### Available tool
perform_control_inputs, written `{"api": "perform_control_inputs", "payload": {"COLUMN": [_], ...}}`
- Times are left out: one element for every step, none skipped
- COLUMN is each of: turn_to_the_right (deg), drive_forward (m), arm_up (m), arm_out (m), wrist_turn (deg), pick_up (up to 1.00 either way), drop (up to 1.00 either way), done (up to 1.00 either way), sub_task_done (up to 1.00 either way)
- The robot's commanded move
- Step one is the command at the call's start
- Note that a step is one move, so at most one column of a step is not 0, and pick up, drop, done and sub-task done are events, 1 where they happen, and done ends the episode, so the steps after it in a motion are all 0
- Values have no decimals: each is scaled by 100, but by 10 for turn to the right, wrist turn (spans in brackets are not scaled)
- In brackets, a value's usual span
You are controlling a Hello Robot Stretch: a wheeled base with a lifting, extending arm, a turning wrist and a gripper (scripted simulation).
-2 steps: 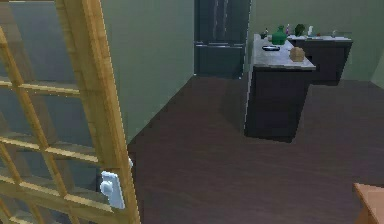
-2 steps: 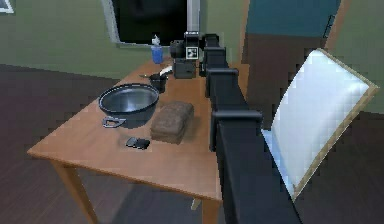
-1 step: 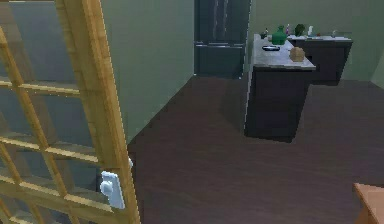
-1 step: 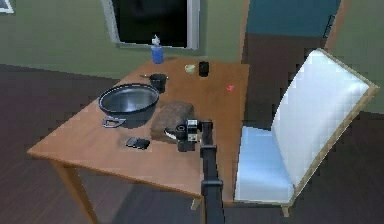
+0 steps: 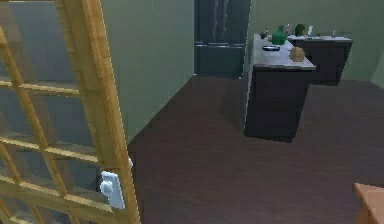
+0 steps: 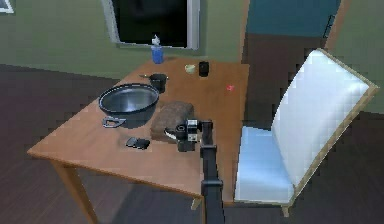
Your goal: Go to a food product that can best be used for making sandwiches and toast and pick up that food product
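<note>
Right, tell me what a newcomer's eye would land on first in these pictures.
In the arm side view, a wooden table carries a big grey pan, and the pincer is close to a brown loaf-like block near the table's middle. Right of the table stands a chair with white cushions. In the forward view, a wooden glass-paned door stands at the left, with a dark kitchen counter farther back.

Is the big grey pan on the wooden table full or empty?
Empty: the pan shows only a bare grey inside, with nothing in it.
</note>
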Motion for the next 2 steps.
{"api": "perform_control_inputs", "payload": {"turn_to_the_right": [0,0], "drive_forward": [0,0], "arm_up": [10,0], "arm_out": [0,0], "wrist_turn": [0,0], "pick_up": [0,0], "drop": [0,0], "done": [0,100], "sub_task_done": [0,0]}}
